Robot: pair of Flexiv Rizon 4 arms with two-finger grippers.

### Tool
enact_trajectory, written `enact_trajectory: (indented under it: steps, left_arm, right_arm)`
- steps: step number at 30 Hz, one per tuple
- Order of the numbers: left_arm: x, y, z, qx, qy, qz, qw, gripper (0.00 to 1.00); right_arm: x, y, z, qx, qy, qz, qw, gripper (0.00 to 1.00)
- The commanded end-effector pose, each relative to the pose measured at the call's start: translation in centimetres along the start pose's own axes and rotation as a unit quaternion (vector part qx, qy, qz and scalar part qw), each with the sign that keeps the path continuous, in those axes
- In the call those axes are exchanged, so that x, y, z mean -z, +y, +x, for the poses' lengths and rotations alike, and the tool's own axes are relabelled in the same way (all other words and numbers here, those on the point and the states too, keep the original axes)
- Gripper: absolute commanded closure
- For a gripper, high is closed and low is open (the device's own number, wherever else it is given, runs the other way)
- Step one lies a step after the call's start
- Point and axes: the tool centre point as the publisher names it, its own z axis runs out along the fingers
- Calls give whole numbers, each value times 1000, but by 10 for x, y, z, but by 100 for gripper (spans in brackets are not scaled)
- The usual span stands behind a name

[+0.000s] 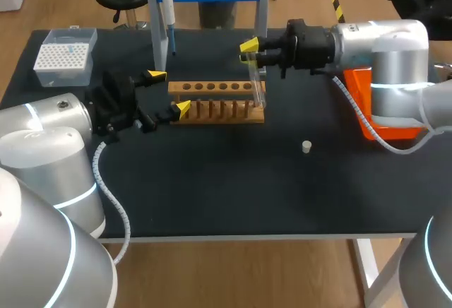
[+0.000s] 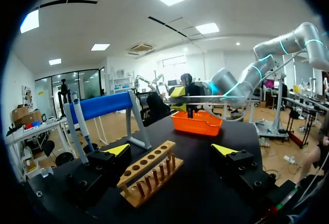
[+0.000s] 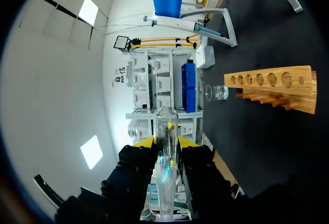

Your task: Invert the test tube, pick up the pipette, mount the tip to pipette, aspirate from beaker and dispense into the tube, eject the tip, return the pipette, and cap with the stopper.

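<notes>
Head view: the orange bin is largely covered by the right arm, and the pipette is cut off by the upper edge. The test tube is faint against the wooden rack, so contact between its lower end and the rack cannot be determined. The stopper appears too small to judge in detail.

blk table, wood rack ctr, tip box far L, stopper R of ctr, orange bin R

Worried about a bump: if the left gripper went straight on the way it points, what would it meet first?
The left gripper would meet the test tube or the right gripper first; the wooden rack lies lower than the open fingers.
</notes>
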Motion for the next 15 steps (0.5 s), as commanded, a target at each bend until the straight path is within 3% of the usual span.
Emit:
enact_trajectory:
  steps: [1, 15]
  left_arm:
    - [0, 1, 1, 0, -2, 2, 1000, 0]
    - [0, 1, 1, 0, -2, 2, 1000, 0]
  right_arm:
    - [1, 0, -1, 1, 0, 1, 1000, 100]
    - [1, 1, -2, 0, -11, -7, 1000, 100]
